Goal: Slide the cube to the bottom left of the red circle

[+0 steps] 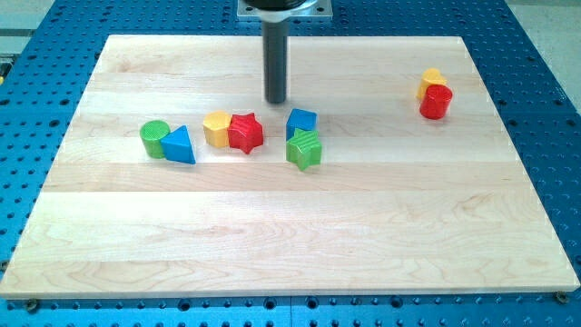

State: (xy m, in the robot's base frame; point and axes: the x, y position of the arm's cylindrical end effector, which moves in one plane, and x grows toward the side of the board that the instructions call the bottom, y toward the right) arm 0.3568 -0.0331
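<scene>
The blue cube (301, 121) sits near the middle of the wooden board (290, 236), touching the green star (305, 150) just below it. The red circle, a red cylinder (436, 101), stands far to the view's right near the top, with a yellow block (430, 80) touching it from behind. My tip (276, 101) is a dark rod end just above and left of the blue cube, a small gap apart from it.
A red star (245, 133) touches a yellow block (217, 128) left of the cube. Further left, a green cylinder (155, 138) touches a blue triangle (180, 145). Blue perforated table surrounds the board.
</scene>
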